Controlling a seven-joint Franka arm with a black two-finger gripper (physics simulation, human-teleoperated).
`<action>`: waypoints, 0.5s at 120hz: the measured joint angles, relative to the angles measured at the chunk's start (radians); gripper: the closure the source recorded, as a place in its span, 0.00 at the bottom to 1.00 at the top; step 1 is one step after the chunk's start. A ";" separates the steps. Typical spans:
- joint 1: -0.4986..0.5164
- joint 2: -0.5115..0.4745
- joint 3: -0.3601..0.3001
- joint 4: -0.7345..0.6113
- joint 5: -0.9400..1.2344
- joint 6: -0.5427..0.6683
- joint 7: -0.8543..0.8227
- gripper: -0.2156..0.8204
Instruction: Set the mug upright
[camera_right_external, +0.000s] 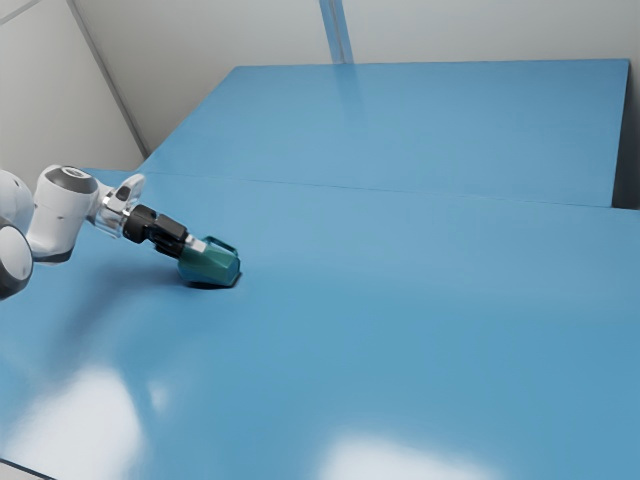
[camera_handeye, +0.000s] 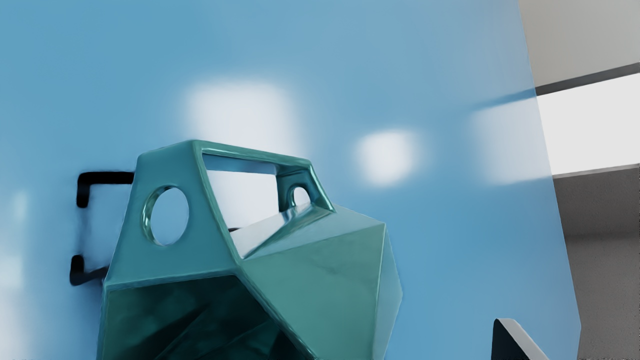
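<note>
Teal mug (camera_right_external: 212, 263) lying tipped, exterior view's left | claw (camera_right_external: 196, 244) gaping, holding nothing, one finger (camera_handeye: 520, 342) sitting clear | off-centre closing likely skidding it

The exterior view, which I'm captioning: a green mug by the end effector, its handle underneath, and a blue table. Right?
The handle is wrong: the exterior view shows the handle on the green mug's upper side. The end effector and blue table are right.
</note>
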 joint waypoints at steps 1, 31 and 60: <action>0.000 0.000 0.000 0.000 0.000 -0.001 0.000 0.55; 0.001 -0.003 -0.004 0.001 -0.003 -0.014 0.011 0.86; 0.000 -0.030 -0.011 -0.002 0.003 -0.016 0.018 0.94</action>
